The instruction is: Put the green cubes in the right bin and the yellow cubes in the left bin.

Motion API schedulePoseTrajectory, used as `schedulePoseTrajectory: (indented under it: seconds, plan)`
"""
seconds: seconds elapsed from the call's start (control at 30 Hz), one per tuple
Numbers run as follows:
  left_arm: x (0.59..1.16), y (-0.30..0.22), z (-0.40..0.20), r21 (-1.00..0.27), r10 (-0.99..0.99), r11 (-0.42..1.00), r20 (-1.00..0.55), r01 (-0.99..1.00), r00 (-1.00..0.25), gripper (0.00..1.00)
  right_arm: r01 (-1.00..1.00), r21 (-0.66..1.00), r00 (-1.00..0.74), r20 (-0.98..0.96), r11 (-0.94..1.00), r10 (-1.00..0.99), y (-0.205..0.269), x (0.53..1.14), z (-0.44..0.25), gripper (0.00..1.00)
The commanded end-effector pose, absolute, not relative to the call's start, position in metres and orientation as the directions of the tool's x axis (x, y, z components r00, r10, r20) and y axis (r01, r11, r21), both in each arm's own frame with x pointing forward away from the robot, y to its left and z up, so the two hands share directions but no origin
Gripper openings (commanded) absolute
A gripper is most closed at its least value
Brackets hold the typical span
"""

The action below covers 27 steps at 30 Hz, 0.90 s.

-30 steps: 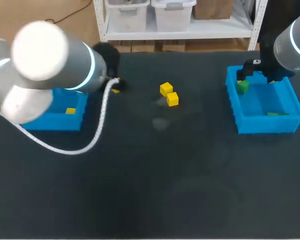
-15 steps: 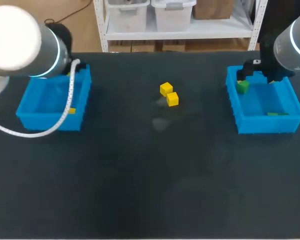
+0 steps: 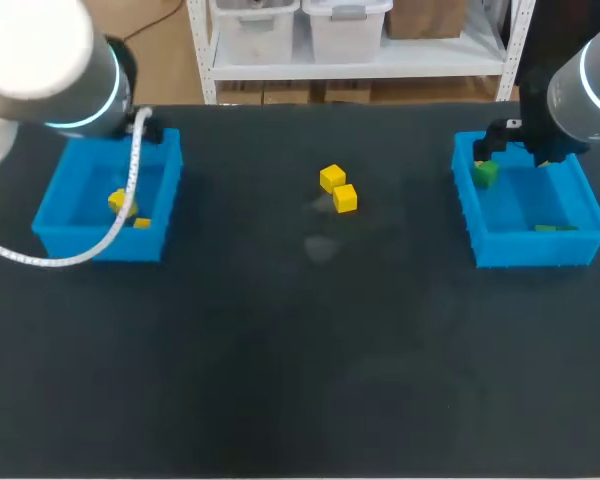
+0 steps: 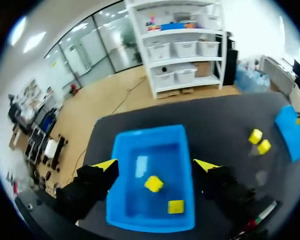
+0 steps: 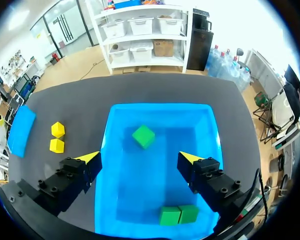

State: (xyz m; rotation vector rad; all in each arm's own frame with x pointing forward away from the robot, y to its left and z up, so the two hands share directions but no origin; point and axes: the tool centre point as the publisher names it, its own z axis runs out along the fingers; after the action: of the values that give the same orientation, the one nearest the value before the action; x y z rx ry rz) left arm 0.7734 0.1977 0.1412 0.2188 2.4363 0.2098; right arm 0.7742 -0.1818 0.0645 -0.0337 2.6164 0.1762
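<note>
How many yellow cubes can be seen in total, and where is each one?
4 yellow cubes. Two are inside the left bin: one, one. Two sit together on the open table: one, one. None seems hidden: the left wrist view shows the whole bin floor.

We see a blue left bin (image 3: 100, 245) and right bin (image 3: 535, 250), yellow cubes (image 3: 332, 179), green cubes (image 5: 143, 136), a black table (image 3: 280, 350), and black, yellow-tipped fingers (image 5: 87, 158).

Your left arm (image 3: 50, 60) hangs at the far left, left gripper (image 4: 156, 165) pointing down, fingers spread wide. Your right arm (image 3: 585, 85) hangs far right, right gripper (image 5: 138, 157) equally wide.
</note>
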Motion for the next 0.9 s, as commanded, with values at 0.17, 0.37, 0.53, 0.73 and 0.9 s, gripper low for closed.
schedulePoseTrajectory:
  seconds: [0.17,0.37,0.53,0.73,0.9]
  plan:
    - [0.77,0.11,0.173,0.146,0.501,0.843,-0.565,0.517,-0.656,1.0,-0.055,0.116,-0.866,-0.5,0.992,0.011,-0.181,0.773,0.064,1.0]
    - [0.748,0.028,0.164,0.1,0.696,0.655,-0.468,0.749,-0.545,1.0,-0.055,0.116,-0.866,-0.5,0.992,0.011,-0.181,0.773,0.064,1.0]
    - [0.739,-0.021,0.143,0.102,0.833,0.445,-0.412,0.89,-0.369,1.0,-0.055,0.116,-0.866,-0.5,0.992,0.011,-0.181,0.773,0.064,1.0]
    - [0.738,-0.054,0.114,0.145,0.954,0.12,-0.292,0.982,-0.074,1.0,-0.055,0.116,-0.866,-0.5,0.992,0.011,-0.181,0.773,0.064,1.0]
    - [0.746,-0.069,0.097,0.135,0.959,-0.177,-0.197,0.975,0.202,1.0,-0.055,0.116,-0.866,-0.5,0.992,0.011,-0.181,0.773,0.064,1.0]
